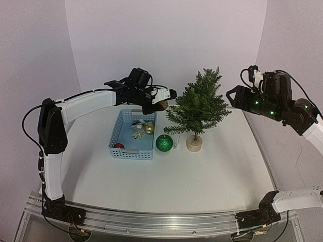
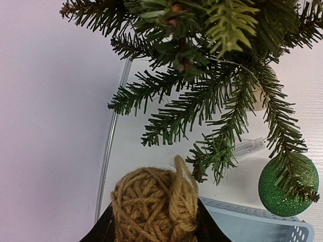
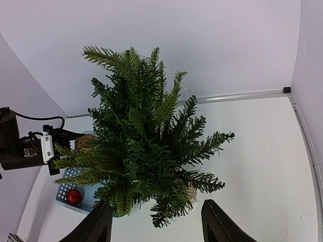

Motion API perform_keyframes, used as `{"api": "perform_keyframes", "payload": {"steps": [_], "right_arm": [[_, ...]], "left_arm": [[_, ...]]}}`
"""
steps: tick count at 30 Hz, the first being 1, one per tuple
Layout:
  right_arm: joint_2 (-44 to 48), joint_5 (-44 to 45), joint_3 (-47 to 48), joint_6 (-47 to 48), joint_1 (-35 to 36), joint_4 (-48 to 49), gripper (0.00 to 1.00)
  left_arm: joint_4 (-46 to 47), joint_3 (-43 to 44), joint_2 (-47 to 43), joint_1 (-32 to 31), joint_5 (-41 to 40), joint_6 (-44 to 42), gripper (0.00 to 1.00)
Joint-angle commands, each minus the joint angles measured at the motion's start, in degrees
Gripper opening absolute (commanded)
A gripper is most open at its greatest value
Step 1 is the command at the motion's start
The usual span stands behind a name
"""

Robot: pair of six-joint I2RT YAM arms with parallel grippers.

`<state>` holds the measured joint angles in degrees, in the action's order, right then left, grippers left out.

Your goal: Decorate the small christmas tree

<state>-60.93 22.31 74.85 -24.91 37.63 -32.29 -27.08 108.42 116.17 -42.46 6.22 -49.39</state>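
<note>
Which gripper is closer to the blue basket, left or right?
Left. The left gripper, holding a twine ball, hangs over a far corner of the blue basket; the right gripper is beyond the small christmas tree.

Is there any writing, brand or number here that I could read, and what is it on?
None can be read.
The white plate on the left arm is too small to read.
The tree, basket and green ball bear no writing.

Got the left arm stretched forward up high, left gripper (image 1: 164, 103) pinched around a twine ball (image 2: 154, 204). Got the right arm raised too, wrist angled inward, right gripper (image 1: 233, 95) spread wide.
</note>
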Motion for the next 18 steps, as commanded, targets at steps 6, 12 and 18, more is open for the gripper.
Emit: {"api": "perform_keyframes", "payload": {"steps": [6, 12, 18], "right_arm": [[1.2, 0.1, 0.4, 0.3, -0.2, 0.8, 0.6], [1.2, -0.5, 0.4, 0.0, -0.3, 0.8, 0.6], [1.0, -0.9, 0.5, -0.1, -0.2, 0.8, 0.6]], "left_arm": [[-1.5, 0.8, -3.4, -1.1, -0.5, 0.6, 0.0], [-0.5, 7.3, -2.3, 0.1, -0.8, 2.2, 0.0], [-7.4, 10.0, -2.5, 0.1, 3.5, 3.1, 0.0]]}}
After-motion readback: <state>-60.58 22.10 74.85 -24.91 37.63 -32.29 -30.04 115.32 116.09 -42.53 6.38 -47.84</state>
